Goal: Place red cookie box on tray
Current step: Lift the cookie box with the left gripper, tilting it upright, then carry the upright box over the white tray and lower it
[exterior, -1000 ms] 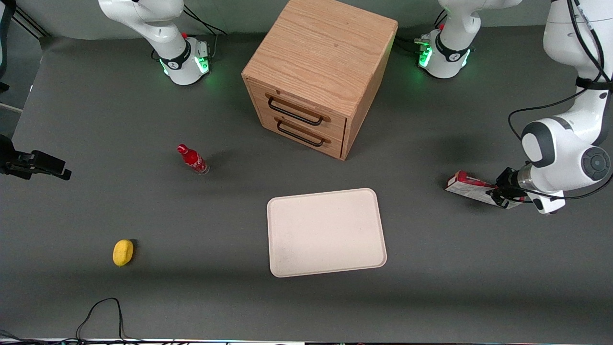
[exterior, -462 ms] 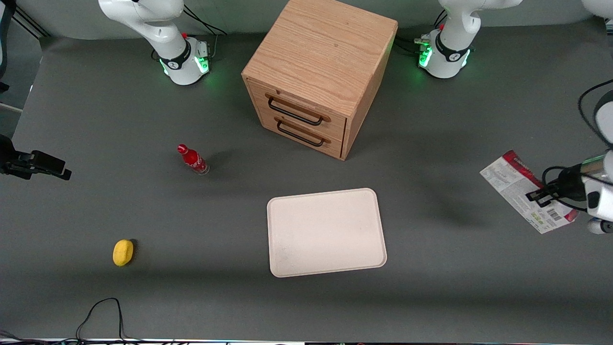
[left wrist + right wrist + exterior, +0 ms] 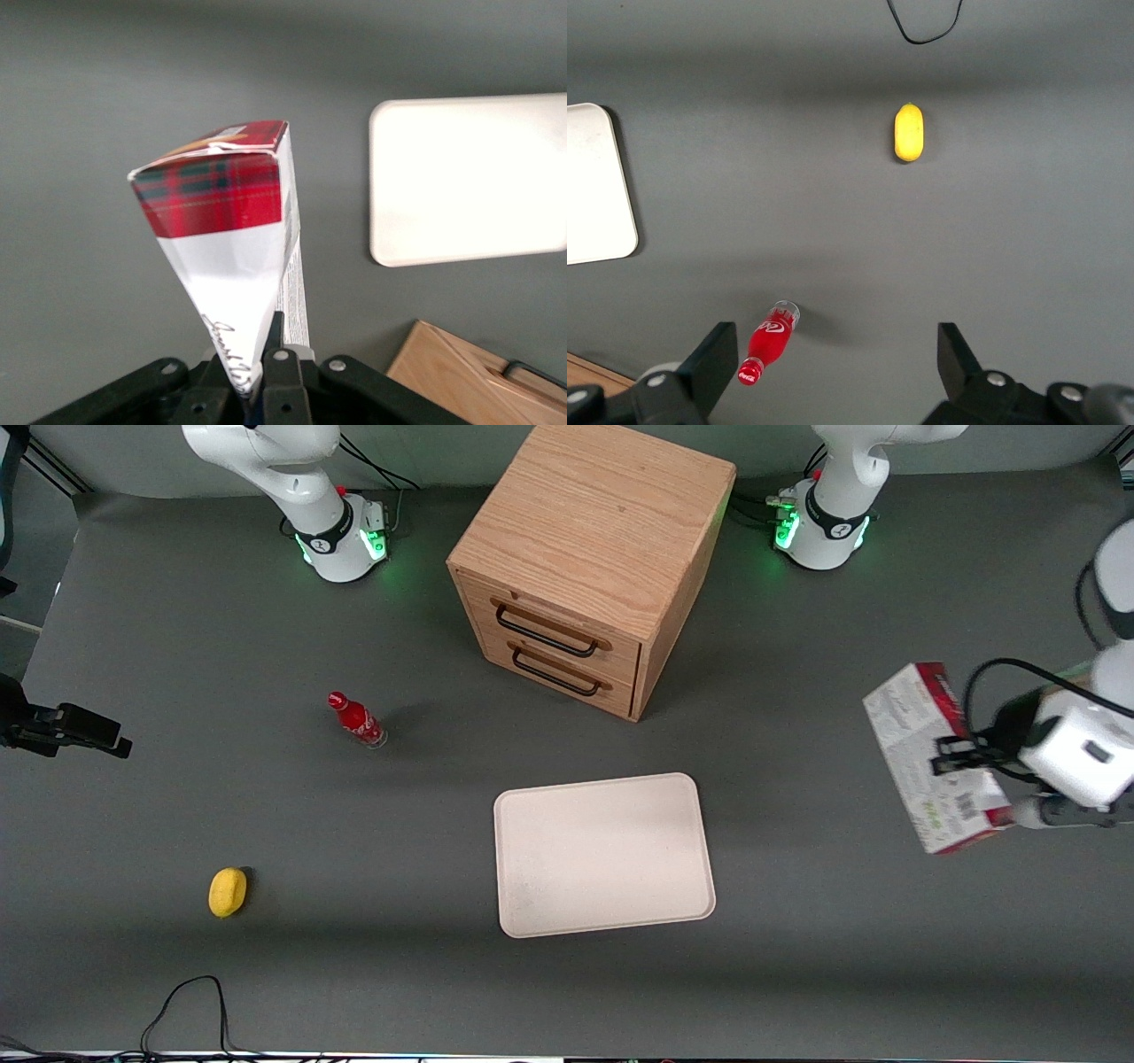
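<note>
The gripper (image 3: 944, 760) hangs above the counter (image 3: 797, 974) at the working arm's end, jaws clamped on the red cookie box (image 3: 930, 757), well apart from the tray (image 3: 604, 854). Light, stiff carton, probably; gripped mid-length it should stay level.

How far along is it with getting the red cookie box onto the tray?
Pickup looks done: the gripper is shut on the red cookie box, holding it above the table toward the working arm's end. Left: carry it over the tray, which holds nothing yet, and set it down.
</note>
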Robot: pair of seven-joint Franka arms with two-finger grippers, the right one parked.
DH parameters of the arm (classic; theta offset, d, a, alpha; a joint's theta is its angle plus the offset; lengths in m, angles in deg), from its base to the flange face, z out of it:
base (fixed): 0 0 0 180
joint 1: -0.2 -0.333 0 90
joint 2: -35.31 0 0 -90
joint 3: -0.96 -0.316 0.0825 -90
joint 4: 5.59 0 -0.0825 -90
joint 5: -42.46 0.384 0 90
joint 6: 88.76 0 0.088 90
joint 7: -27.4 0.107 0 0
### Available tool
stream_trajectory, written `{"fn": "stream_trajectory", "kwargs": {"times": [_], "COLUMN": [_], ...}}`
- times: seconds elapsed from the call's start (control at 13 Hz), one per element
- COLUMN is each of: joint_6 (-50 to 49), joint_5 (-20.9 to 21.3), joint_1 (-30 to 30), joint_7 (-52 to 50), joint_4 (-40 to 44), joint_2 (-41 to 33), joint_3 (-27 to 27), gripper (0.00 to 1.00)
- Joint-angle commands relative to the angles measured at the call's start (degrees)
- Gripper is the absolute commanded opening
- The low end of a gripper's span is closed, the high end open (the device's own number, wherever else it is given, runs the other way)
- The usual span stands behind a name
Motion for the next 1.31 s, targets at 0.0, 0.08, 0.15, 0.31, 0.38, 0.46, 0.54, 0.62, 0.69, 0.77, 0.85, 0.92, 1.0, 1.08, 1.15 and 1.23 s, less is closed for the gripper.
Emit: {"fn": "stream_trajectory", "kwargs": {"times": [0.0,0.08,0.15,0.31,0.38,0.46,0.54,0.62,0.69,0.77,0.85,0.92,1.0,1.08,1.15,1.23], "joint_6": [0.05,1.45,2.42,5.31,6.99,8.83,10.94,13.05,15.24,17.53,20.25,21.93,22.99,23.69,24.66,25.10], "joint_5": [2.25,4.10,6.29,9.90,10.70,11.23,12.28,13.42,14.65,15.79,16.15,16.33,17.03,17.03,16.95,16.77], "joint_1": [3.17,4.58,5.73,8.45,9.85,11.09,12.14,13.02,13.90,14.26,14.61,14.88,14.97,14.97,14.97,14.97], "joint_7": [-5.87,-7.54,-10.69,-16.50,-17.65,-18.27,-19.59,-21.34,-23.01,-24.51,-26.17,-26.45,-26.45,-26.71,-27.59,-28.03], "joint_4": [2.98,2.90,2.90,2.90,2.81,2.81,2.72,2.64,2.63,2.55,2.46,2.46,2.46,2.37,2.28,2.20], "joint_2": [3.30,4.18,5.32,8.66,10.33,12.26,14.02,15.86,17.80,19.38,21.05,22.46,23.69,24.66,25.46,26.33], "joint_3": [4.07,5.22,6.80,8.92,8.92,8.92,8.92,8.92,8.84,8.83,8.57,8.22,7.87,7.87,7.43,6.82], "gripper": [0.00,0.00,0.00,0.00,0.00,0.00,0.00,0.00,0.00,0.00,0.00,0.00,0.00,0.00,0.00,0.00]}}
